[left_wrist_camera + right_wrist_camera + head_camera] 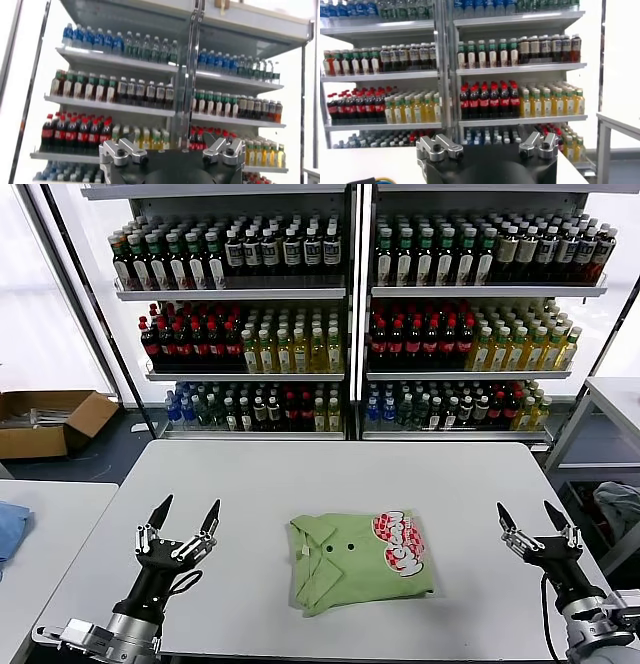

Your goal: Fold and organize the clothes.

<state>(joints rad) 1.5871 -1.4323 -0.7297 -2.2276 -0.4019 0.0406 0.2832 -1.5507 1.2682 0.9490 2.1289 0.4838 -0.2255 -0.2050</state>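
Observation:
A light green shirt (345, 569) lies folded into a rough square on the white table (300, 469), collar and small dark buttons to its left, red-and-white round print (398, 544) on its right side. My left gripper (186, 514) is open and empty, raised above the table's front left, well apart from the shirt. My right gripper (529, 516) is open and empty, raised at the front right, also apart from the shirt. Both wrist views look at the shelves and do not show the shirt.
Shelves of bottled drinks (340, 324) stand behind the table. A second table (40, 534) at the left holds a light blue cloth (8, 529). A cardboard box (50, 422) sits on the floor at the far left. A grey table frame (600, 419) stands at the right.

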